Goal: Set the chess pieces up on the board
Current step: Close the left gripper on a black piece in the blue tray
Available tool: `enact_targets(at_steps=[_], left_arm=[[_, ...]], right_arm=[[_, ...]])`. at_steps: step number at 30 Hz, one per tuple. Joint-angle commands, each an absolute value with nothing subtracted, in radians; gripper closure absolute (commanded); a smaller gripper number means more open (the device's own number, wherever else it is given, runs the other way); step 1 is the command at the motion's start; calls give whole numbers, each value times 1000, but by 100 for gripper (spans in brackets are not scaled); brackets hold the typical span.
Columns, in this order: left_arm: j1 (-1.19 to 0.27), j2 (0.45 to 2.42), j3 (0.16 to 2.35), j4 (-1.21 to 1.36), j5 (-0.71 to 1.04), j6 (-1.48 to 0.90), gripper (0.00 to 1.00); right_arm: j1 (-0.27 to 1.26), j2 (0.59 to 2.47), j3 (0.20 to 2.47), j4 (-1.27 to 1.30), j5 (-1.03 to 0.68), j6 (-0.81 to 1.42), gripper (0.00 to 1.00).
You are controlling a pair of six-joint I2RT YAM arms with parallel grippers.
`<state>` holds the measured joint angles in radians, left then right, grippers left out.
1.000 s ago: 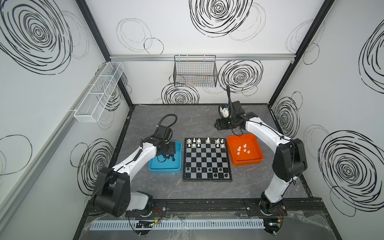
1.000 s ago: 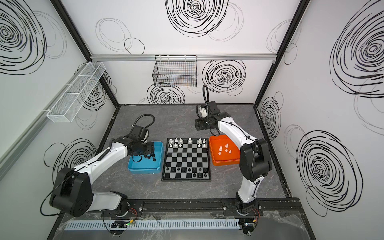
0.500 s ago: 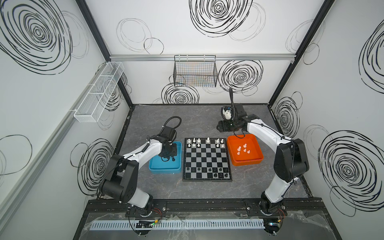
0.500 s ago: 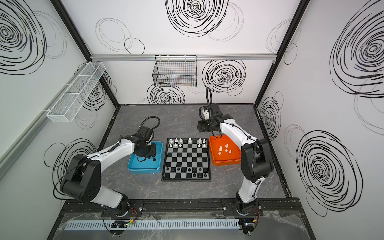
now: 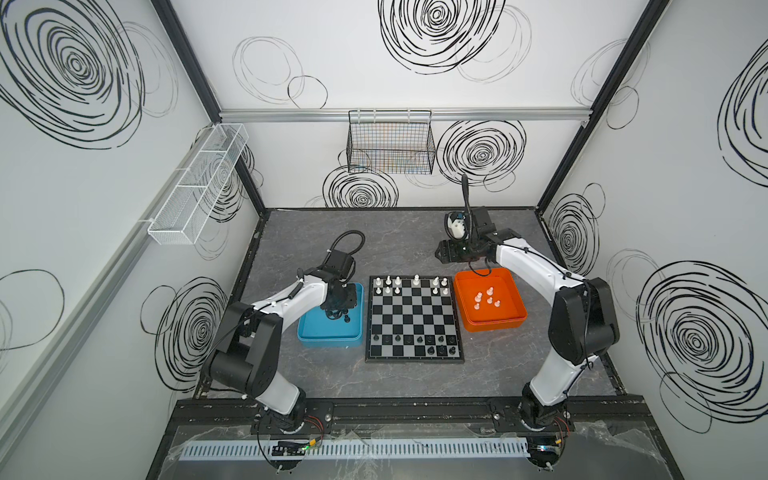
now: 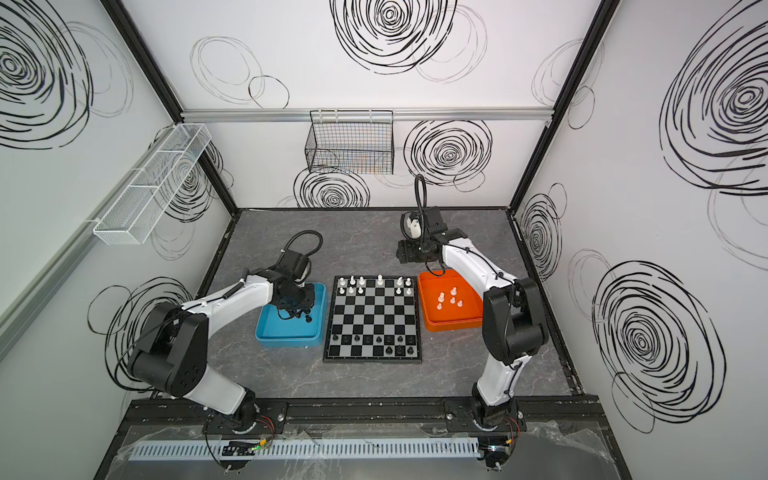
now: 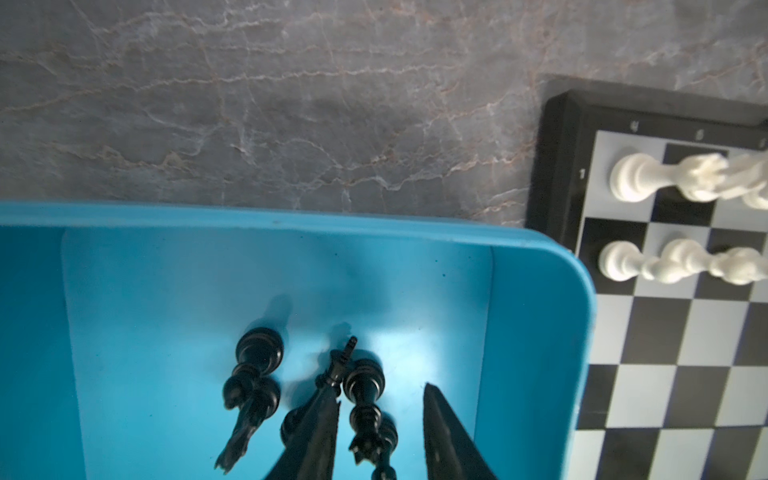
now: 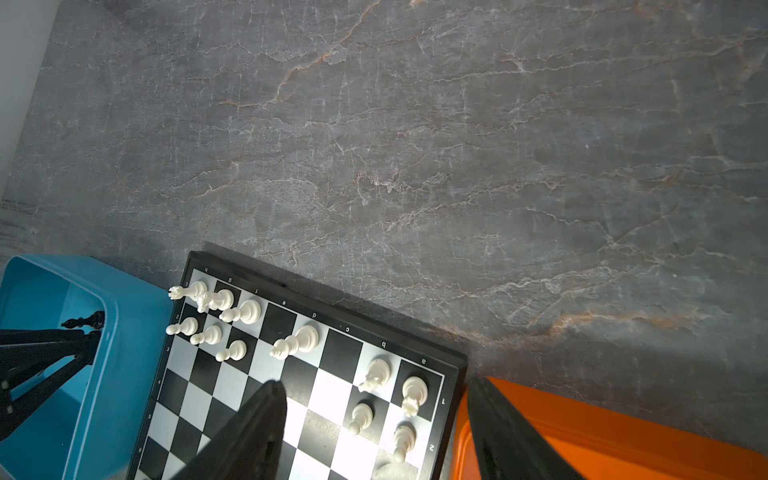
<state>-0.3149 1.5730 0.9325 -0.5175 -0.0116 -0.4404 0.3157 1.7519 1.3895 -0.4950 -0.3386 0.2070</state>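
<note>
Left tool part-open astride black piece, right tool wide, empty

The tabletop is presenting as a grey, stone-veined surface, matt throughout. The blue tray is showing smooth moulded plastic with a soft sheen, and the orange tray is showing the same finish. The black chess pieces are reading as glossy plastic and are catching highlights. The white chess pieces are reading as satin plastic. The board is showing smooth printed checks and a semi-gloss black frame. The wire basket is appearing as dark metal wire, and the mesh rack as white-coated metal.
</note>
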Motion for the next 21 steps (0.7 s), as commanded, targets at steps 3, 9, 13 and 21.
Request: enact_targets(at_steps=[3, 9, 13, 21], left_arm=[[-325, 1597, 959, -521, -27, -453, 64], [-327, 1605, 961, -535, -35, -451, 69], [-327, 1609, 960, -543, -41, -449, 74], [-328, 1618, 961, -560, -46, -448, 77]], right_arm=[[309, 1727, 1373, -480, -344, 210, 27], [309, 1732, 1369, -476, -346, 215, 28], [309, 1733, 1366, -473, -346, 218, 28], [307, 1737, 1359, -476, -348, 218, 28]])
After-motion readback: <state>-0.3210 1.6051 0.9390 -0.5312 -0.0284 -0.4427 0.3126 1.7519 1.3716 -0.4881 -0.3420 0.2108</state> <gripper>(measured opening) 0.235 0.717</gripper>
